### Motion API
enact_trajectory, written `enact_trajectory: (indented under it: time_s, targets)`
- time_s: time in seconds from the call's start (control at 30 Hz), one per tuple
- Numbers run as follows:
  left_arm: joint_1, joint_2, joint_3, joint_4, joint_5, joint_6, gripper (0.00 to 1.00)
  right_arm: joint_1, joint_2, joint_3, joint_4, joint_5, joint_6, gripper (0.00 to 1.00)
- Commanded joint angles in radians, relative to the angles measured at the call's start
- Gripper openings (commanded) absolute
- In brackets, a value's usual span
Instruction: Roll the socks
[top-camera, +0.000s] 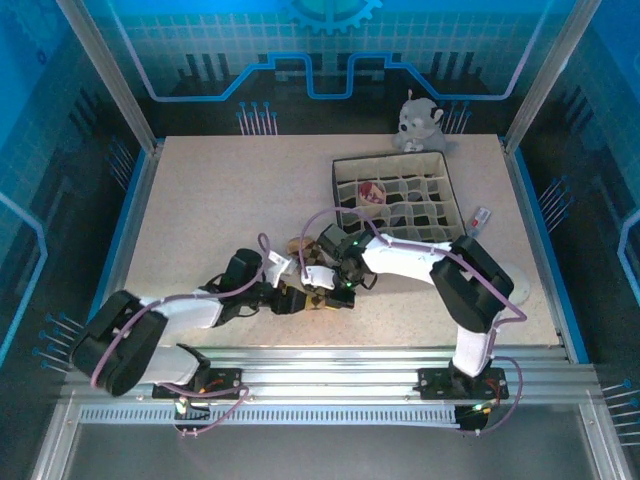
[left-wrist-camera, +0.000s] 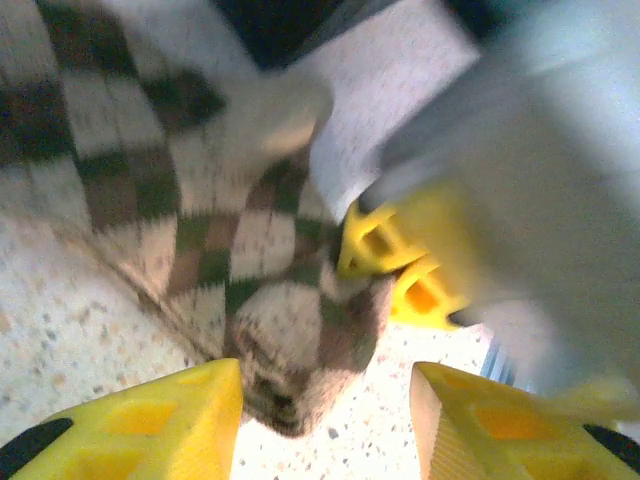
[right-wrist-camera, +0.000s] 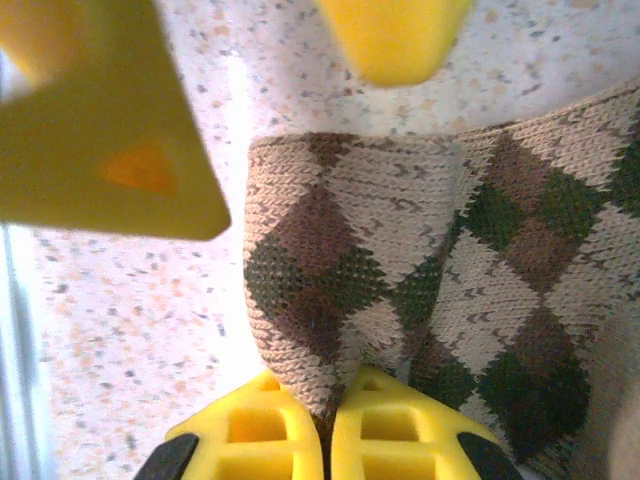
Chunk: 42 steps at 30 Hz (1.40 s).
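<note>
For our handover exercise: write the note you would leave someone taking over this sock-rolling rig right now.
Left gripper: open, astride one end of the argyle sock, not gripping.
Right gripper: shut on a fold of that sock.
Striped sock: seemingly bundled in a cell of the box.
Done: apparently the striped one.
Left: roll the argyle sock.
</note>
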Motion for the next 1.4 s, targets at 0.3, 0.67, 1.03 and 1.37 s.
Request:
enact_trajectory:
  time_s: [0.3,0.67,1.03,1.37]
  targets:
    - [-0.120,-0.323,-0.259,0.325,-0.109,0.335,0.50,-0.107,0.179,0.157,-0.370,-0.347,-0.003,0.00]
    - [-0.223,-0.135,-0.139,0.227,-0.120,0.510,0.52,-0.138,0.223,0.175,-0.456,-0.456,-0.045,0.00]
    - [-0.237,0.103,-0.052,0.253,-0.102,0.555,0.52,-0.135,0.228,0.157,-0.453,-0.474,-0.048,0.00]
    - [-0.245,0.246,-0.019,0.235,-0.110,0.389,0.00,-0.126,0.227,0.121,-0.381,-0.390,0.028,0.00]
